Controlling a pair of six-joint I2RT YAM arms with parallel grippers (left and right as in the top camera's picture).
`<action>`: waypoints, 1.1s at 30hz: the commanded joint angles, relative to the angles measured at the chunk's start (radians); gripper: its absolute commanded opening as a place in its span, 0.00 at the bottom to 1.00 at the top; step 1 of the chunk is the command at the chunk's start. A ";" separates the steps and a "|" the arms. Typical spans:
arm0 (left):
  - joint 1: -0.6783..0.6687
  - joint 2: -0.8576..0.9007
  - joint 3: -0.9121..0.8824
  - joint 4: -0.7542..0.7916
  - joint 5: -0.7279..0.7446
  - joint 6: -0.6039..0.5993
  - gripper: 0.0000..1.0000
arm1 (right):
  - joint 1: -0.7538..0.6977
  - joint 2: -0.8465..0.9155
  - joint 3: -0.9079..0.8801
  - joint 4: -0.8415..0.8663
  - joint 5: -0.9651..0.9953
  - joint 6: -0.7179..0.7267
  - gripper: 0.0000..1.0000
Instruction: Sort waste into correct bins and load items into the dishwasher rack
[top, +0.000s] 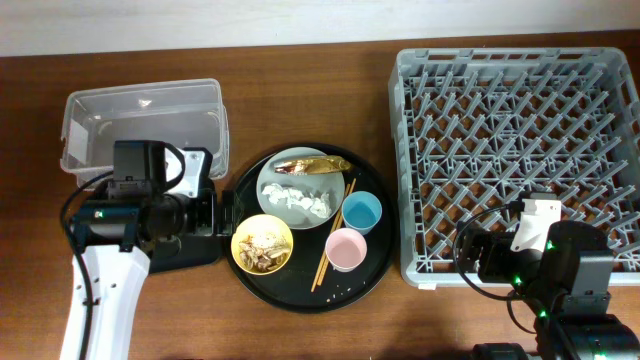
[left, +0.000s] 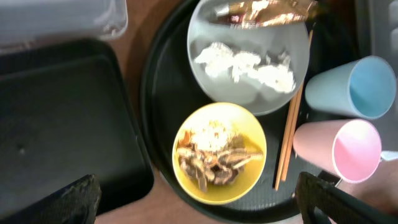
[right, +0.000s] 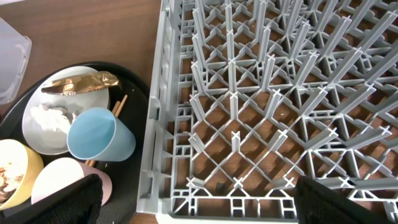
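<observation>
Sorting judged not begun: large grey plastic lattice rack (top: 500, 120) by the bench's right edge holds nothing. Left gripper (left: 202, 202), jaws wide and empty, hovers left of centre; small yellow bowl (left: 185, 179) of tan crumbly scraps (left: 214, 158) lies just ahead. Right gripper (right: 208, 200) likewise wide, front right corner. Next: descend onto waste.

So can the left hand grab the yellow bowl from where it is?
Not yet; it must first move over and down. The left hand is open, close to the yellow bowl, and nothing sits over the bowl. The chopsticks and pink cup lie on its far side.
</observation>
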 joint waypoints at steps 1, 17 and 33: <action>-0.021 0.003 0.022 0.105 0.067 -0.026 0.99 | 0.005 0.001 0.022 -0.006 -0.002 0.007 0.99; -0.383 0.632 0.022 0.500 -0.267 -0.283 0.76 | 0.004 0.001 0.022 -0.025 -0.001 0.003 0.99; -0.202 0.222 0.025 0.510 -0.338 -0.283 0.00 | 0.004 0.001 0.022 -0.025 0.002 0.003 0.99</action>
